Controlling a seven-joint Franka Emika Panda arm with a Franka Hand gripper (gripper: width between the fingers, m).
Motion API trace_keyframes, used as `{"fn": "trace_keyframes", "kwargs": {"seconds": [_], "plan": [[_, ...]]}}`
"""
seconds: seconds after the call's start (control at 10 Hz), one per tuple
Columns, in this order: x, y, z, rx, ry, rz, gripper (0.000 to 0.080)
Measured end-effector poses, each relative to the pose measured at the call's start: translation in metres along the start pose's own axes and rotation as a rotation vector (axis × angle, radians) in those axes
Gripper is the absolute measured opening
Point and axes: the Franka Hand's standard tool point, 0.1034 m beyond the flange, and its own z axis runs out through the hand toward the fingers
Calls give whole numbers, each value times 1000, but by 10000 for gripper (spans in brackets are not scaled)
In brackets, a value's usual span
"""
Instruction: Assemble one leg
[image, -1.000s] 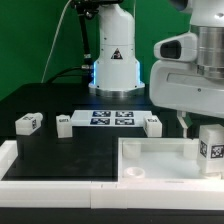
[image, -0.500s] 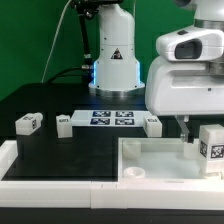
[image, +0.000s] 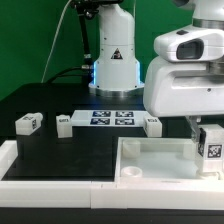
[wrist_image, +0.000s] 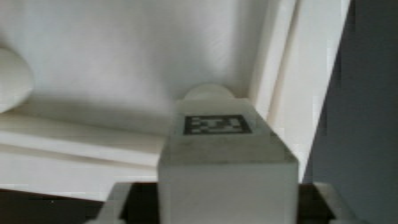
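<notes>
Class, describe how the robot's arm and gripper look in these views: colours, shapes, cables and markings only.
The arm is glossy white, built of bulky rounded housings with a grey seam near the top. The base column of a second arm in the background carries a dark triangular mark above a blue glow, and a dark cable curves down beside it. The gripper has dark fingers.
</notes>
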Motion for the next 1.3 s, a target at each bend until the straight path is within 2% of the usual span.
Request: {"fn": "trace_keyframes", "kwargs": {"seconds": [0.2, 0.6, 0.8, 1.0, 1.1, 1.2, 1.3], "plan": [[-2, -2, 2, 27, -10, 436, 291], [0, 0, 2, 30, -19, 983, 291], [0, -1, 2, 22, -18, 1307, 292], [0, -1, 2, 22, -20, 1500, 292], [0, -1, 2, 22, -20, 1479, 292], [0, -1, 2, 23, -20, 1452, 447], [0, -2, 2, 23, -20, 1448, 447]]}}
